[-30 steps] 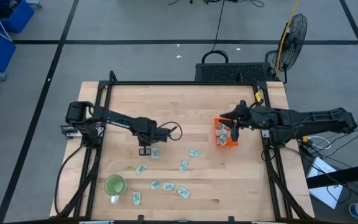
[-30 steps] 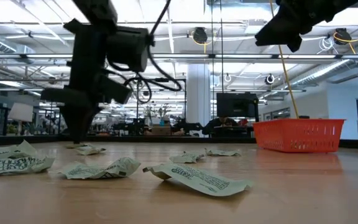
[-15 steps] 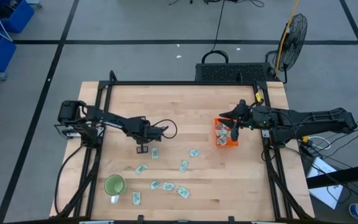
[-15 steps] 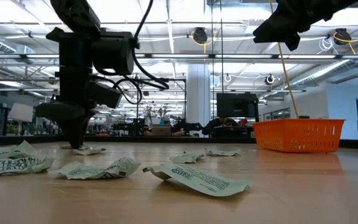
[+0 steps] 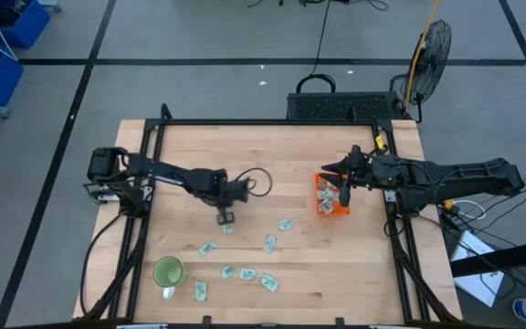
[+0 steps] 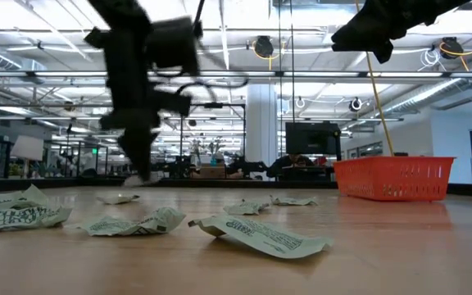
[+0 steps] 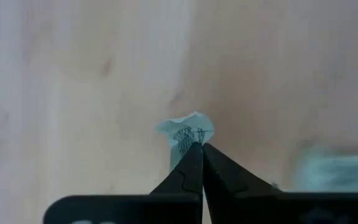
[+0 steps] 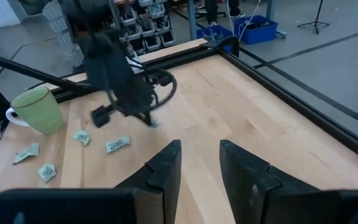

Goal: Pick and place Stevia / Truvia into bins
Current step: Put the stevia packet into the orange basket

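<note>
From above, the left arm's pincer point(image 5: 226, 217) sits near the middle of the pale wooden tabletop point(image 5: 272, 155), and the small shallow bright-orange plastic tray point(image 5: 331, 196) lies well apart from it toward the right arm — so the carry runs straight across the boards to that side. The tray already holds a few sachets, and the right arm's pincer point(image 5: 344, 189) hangs over it; more pale green-and-white paper sachets point(image 5: 269, 243) lie scattered on the near part of the tabletop beside a round green cup point(image 5: 167, 271). In the level view the left pincer point(image 6: 143, 168) is blurred and clear of the wood, with crumpled sachets point(image 6: 256, 232) in the foreground and the orange tray point(image 6: 393, 178) off to the far side. The left wrist camera shows it plainly: the two dark fingers point(image 7: 188, 174) are pressed together on one small crumpled sachet point(image 7: 185, 132), gripped at one end and sticking out beyond the tips. The right wrist camera shows that arm's own fingers point(image 8: 166, 165) spread — empty, it seems — looking back across at the left arm and the green cup point(image 8: 39, 109).
</note>
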`<action>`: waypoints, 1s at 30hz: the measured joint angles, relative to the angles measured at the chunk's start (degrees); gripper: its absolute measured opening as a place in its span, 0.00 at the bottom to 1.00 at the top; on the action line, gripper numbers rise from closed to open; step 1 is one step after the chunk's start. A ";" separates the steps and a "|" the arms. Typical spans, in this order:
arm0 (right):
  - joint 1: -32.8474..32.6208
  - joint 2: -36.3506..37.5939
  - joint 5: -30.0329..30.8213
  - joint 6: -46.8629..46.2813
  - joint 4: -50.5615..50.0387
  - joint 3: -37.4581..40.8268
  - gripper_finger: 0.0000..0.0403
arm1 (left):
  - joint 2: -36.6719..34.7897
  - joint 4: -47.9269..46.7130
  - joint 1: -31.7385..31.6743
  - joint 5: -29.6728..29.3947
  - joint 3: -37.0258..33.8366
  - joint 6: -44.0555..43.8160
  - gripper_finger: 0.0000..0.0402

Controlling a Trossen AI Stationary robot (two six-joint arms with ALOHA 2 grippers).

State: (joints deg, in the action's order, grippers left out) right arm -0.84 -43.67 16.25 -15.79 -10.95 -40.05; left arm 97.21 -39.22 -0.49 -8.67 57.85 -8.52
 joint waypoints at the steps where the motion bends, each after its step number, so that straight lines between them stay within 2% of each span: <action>1: 0.00 -0.05 0.00 0.02 0.05 0.00 0.25 | 0.02 1.58 0.04 2.03 1.56 0.75 0.01; 6: 0.00 -0.08 0.02 0.00 0.54 0.00 0.25 | -0.07 16.53 0.09 8.68 8.13 5.02 0.01; 12: 0.00 -0.08 0.03 0.02 0.50 0.00 0.25 | 1.93 36.25 0.20 8.68 11.76 6.65 0.00; 19: 0.00 -0.07 0.04 0.44 1.12 0.00 0.25 | 12.68 52.43 0.67 8.80 16.54 7.60 0.00; 26: 0.02 -0.04 0.07 0.47 1.98 0.00 0.25 | 25.00 59.32 0.49 8.68 27.63 7.56 0.00; 30: 0.02 -0.04 0.05 1.33 2.13 0.01 0.25 | 30.85 57.18 0.63 8.72 34.07 7.81 0.01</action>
State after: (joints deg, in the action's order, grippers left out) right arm -0.82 -43.70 16.30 -14.47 -8.82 -40.05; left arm 128.06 17.96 0.13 0.05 91.91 -0.71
